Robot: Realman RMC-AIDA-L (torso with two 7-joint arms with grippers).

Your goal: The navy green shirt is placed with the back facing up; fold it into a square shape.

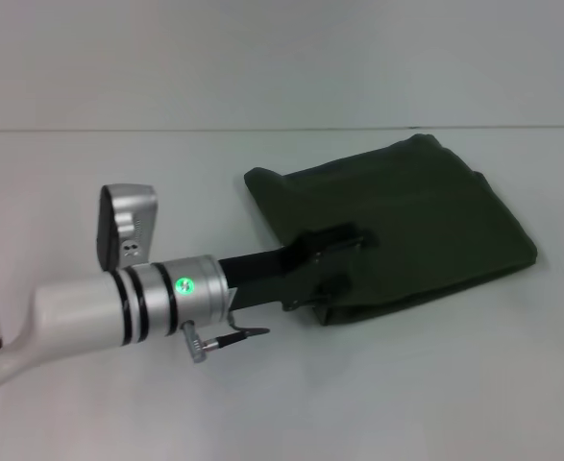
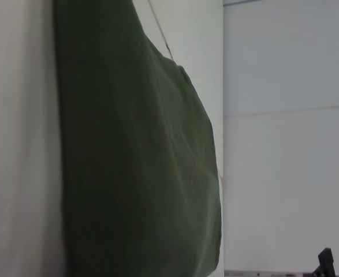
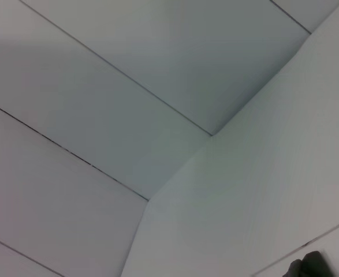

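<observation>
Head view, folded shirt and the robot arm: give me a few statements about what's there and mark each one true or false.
1. The olive-green shirt lies folded into a compact, roughly four-sided shape on the white table. True.
2. The left gripper is at the shirt's near-left edge. True.
3. The right gripper is pressing down on the shirt's far corner. False: no right gripper shows in the head view, only the left arm.
4. Cream lettering shows on the shirt's upper face. False: the visible fabric is plain green.
5. The shirt hangs over the table's edge. False: it lies wholly on the tabletop.
</observation>
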